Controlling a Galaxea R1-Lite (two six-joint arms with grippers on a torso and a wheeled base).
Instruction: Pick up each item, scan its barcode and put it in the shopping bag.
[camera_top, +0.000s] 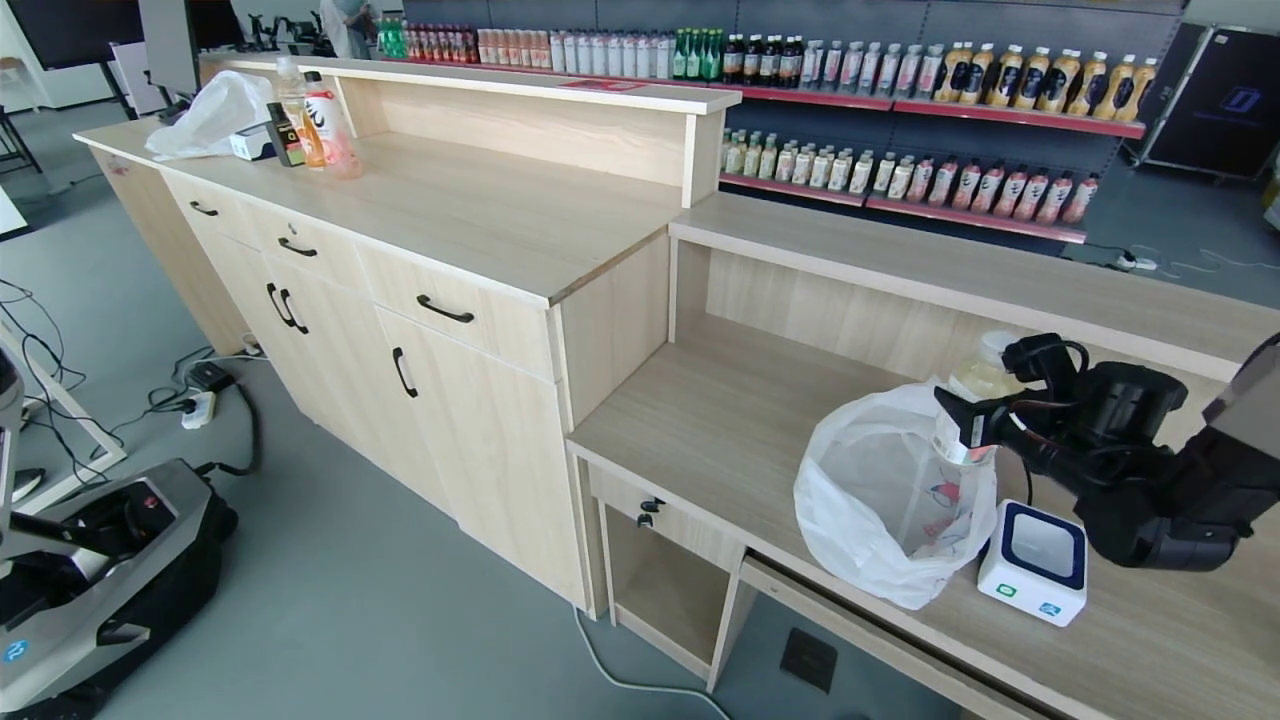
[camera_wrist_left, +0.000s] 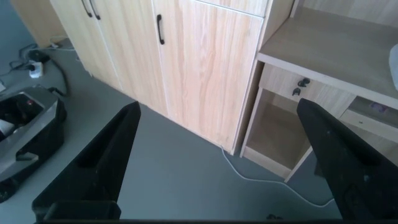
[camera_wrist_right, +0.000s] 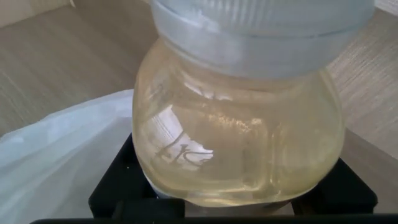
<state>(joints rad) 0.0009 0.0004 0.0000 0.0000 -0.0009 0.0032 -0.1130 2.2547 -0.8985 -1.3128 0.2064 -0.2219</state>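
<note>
The right claw (camera_top: 965, 425) is clamped around the body of a bottle (camera_top: 978, 382) of pale yellow drink. It holds the bottle cap uppermost at the far rim of the white shopping bag (camera_top: 880, 490), which stands open on the lower counter (camera_top: 720, 410) just beside the scanner (camera_top: 1035, 560). The step in hand looks like the drop into the bag. To do it well, the bottle's base should come over the middle of the bag's mouth, clear of the thin rim. It should then go deep inside before the grip is let go, so the limp plastic neither folds under it nor tips toward the scanner. The left claw (camera_wrist_left: 217, 109) hangs wide open and empty above the floor by the cabinets.
</note>
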